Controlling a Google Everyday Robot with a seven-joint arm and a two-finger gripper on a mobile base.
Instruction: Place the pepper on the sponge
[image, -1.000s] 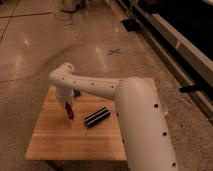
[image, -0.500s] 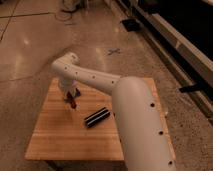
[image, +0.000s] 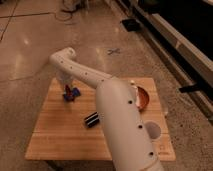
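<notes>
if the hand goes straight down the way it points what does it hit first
Likely the sponge, right under the hand at the table's far left, with the pepper close by; depth is unclear.

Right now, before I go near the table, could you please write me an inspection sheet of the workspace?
Surface: wooden table, standing on a polished floor.
Job's things: pepper at the gripper's tip, right beside the blue sponge at the far left of the table; whether it rests on the sponge cannot be told.
Clutter: black bar near the middle; brown bowl at the far right, partly behind the arm.
Grippers: gripper low over the pepper, next to the sponge.
Cables: dark cables on the floor beyond the table.
Surroundings: cross mark on the floor.
</notes>
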